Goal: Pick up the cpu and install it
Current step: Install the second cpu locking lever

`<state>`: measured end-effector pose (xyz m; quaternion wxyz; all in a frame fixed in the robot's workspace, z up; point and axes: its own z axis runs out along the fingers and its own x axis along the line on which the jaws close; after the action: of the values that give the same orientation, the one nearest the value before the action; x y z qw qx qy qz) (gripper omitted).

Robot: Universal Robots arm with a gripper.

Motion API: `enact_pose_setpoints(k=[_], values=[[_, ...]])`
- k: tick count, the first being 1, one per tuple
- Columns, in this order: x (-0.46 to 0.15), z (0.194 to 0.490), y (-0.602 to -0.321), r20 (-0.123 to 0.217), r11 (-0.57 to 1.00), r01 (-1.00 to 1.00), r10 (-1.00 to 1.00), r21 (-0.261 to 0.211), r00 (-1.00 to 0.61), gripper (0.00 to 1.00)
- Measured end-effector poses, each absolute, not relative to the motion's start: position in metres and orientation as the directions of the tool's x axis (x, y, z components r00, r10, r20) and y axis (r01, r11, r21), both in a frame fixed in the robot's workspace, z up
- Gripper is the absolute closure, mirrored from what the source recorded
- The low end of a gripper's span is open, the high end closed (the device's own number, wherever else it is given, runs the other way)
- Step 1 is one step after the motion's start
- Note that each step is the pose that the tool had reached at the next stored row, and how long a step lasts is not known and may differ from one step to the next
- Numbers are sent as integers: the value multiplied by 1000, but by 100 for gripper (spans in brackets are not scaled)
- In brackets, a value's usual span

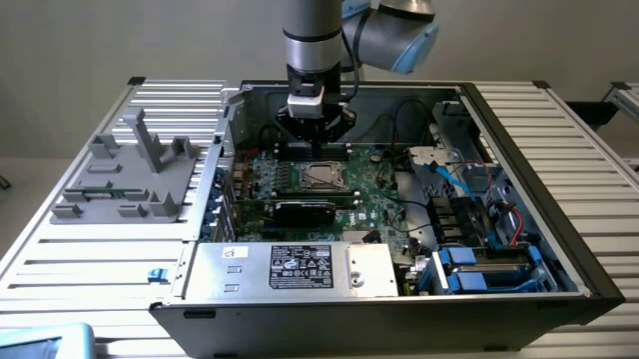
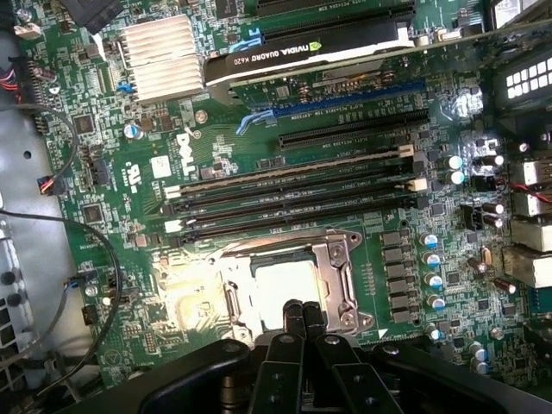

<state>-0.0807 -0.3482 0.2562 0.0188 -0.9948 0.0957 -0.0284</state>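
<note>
One small flat square silvery cpu (image 2: 289, 289) lay level in the metal-framed socket (image 2: 341, 276), edges parallel to the frame; the black tool (image 2: 300, 317) hovered above, closed, empty.

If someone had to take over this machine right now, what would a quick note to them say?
Gripper: shut, holding nothing that can be seen, poised just over the socket on the green board inside the open computer case.
Cpu: a pale square chip lying inside the socket's metal frame.
Done: the chip looks placed in the socket.
Left: whether it is fully seated or latched cannot be told.
</note>
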Motion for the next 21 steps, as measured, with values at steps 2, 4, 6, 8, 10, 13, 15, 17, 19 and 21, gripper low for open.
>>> enact_pose_setpoints(k=[2, 4, 6, 8, 10, 13, 15, 17, 19, 21], values=[[-81, 257, -349, 51, -981, -189, -191, -43, 980, 88], [-82, 258, -350, 49, -981, -189, -191, -42, 980, 88], [-82, 259, -352, 46, -981, -189, -191, -42, 981, 88], [-82, 259, -354, 44, -981, -189, -191, -41, 981, 88], [-82, 260, -356, 42, -981, -189, -191, -41, 981, 88], [-83, 260, -359, 38, -981, -189, -191, -43, 981, 88], [-84, 261, -361, 36, -981, -190, -191, -44, 981, 88], [-84, 261, -364, 33, -981, -190, -191, -48, 981, 88], [-84, 261, -368, 29, -980, -190, -192, -55, 981, 88], [-84, 261, -372, 22, -979, -190, -192, -71, 981, 88]])
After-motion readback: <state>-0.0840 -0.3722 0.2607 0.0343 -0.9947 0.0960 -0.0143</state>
